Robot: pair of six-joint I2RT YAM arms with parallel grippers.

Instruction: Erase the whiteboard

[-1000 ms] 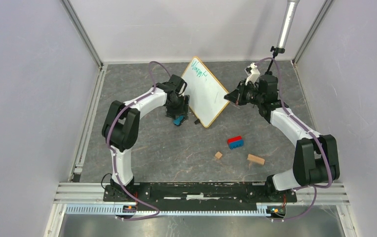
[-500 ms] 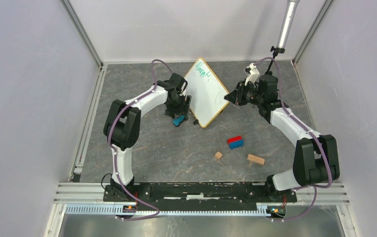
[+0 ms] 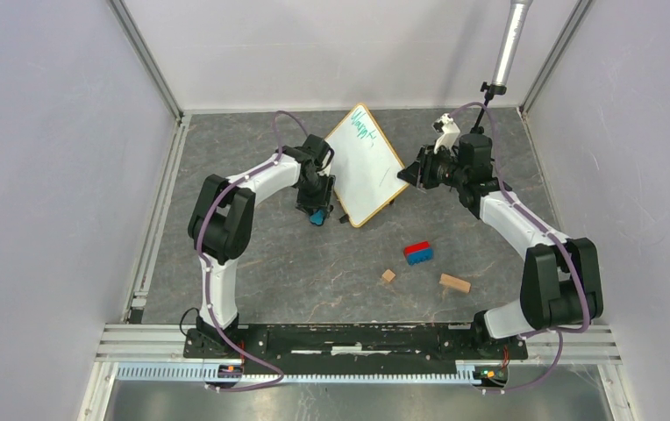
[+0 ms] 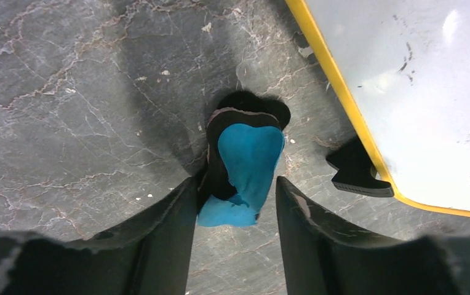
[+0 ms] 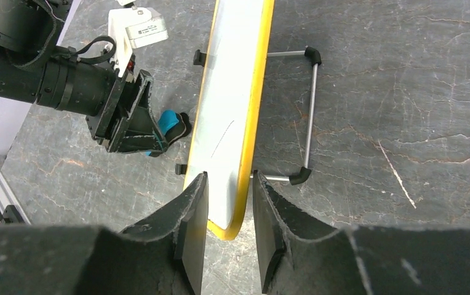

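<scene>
Presently, pickup step: left pincer (image 4: 235, 184) half-open astride eraser (image 4: 251, 153), 8 o'clock of board (image 3: 365, 171); right pincer (image 5: 229, 181) open astride board edge. Next: grip, wipe marks (image 3: 362, 129).

The left arm (image 3: 253, 180) bends at the elbow and reaches right, toward the far middle. The left gripper (image 3: 316, 207) points down, and its fingers are partly apart. The right arm (image 3: 511, 219) reaches left, toward the far middle. The right gripper (image 3: 408, 174) points left, and its fingers are a little apart.
</scene>
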